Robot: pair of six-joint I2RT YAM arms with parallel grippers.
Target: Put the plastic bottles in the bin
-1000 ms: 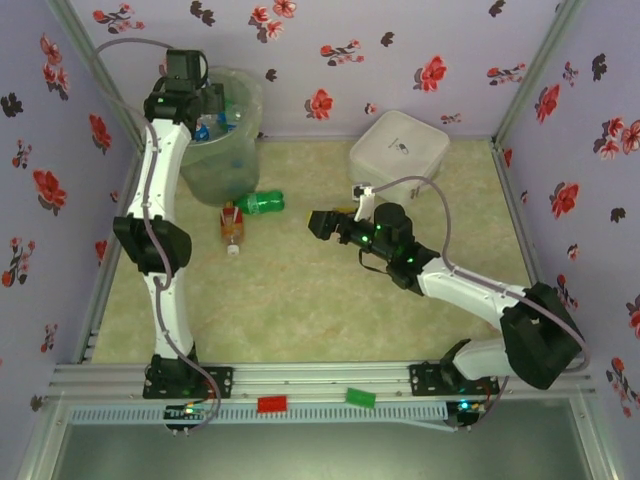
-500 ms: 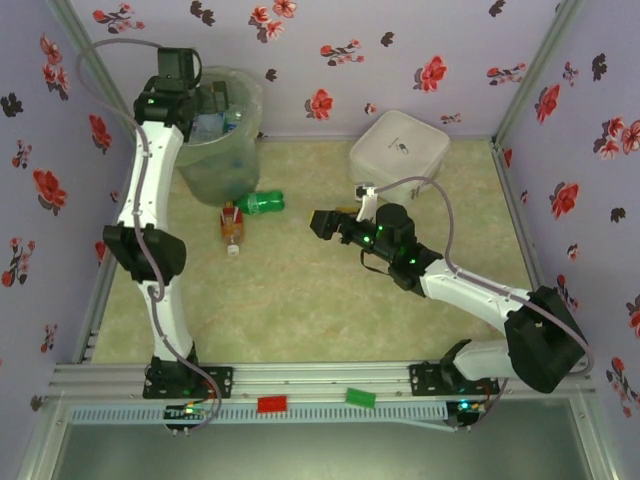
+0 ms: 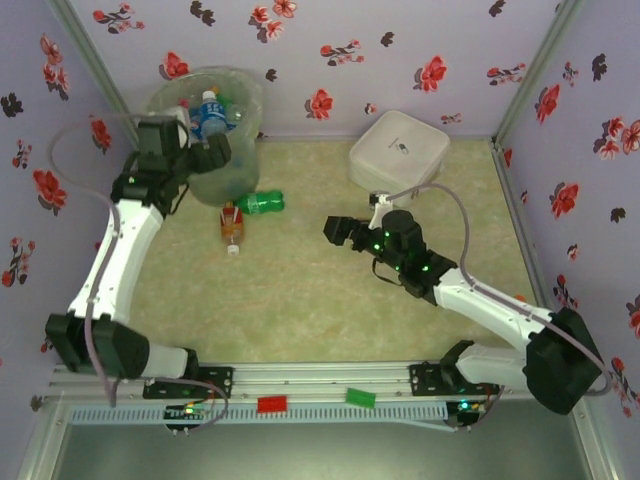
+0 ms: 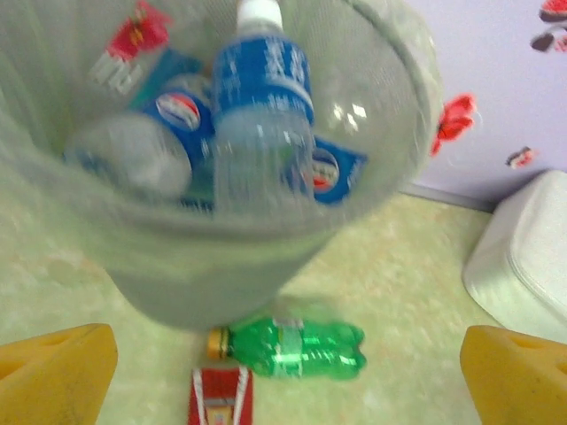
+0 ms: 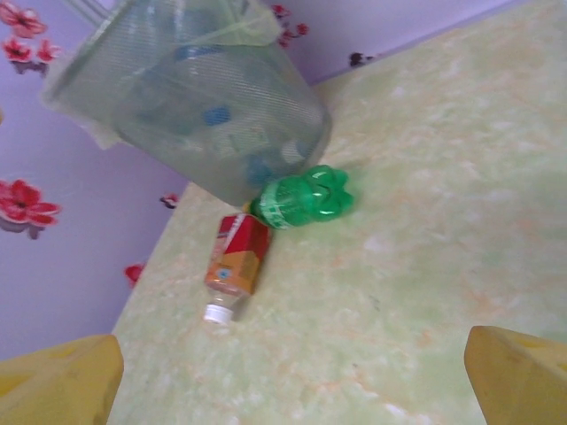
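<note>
- My right fingers (image 5: 523, 367): spread wide, nothing between them. Right gripper (image 3: 335, 230) is raised over the table, arm stretched out flat, aimed toward 9 o'clock in the top view.
- My left fingers (image 4: 53, 372): also spread wide, empty. Left gripper (image 3: 208, 155) is raised beside the bin wall, elbow folded, tilted down.
- Orange-red bottle (image 3: 232, 225): lying flat, long axis 12–6, white cap at 6. About 9 o'clock from the right gripper, 5 from the left.
- Green bottle (image 3: 262, 203): lying flat, long axis 9–3, cap at 9. Touching or just beside the bin base, neck close to the orange-red bottle's top; can't tell if they touch. About 10 o'clock from the right gripper.
- Judgement: the left is slightly nearer but high. The right is also raised, though lower, and facing both, but looks end-on at the green bottle, so the wrist needs a turn.
- Bin (image 3: 235, 170): 11 o'clock corner, holds blue-labelled bottles (image 4: 263, 88).
- White box (image 3: 398, 150): 1 o'clock, well apart.
</note>
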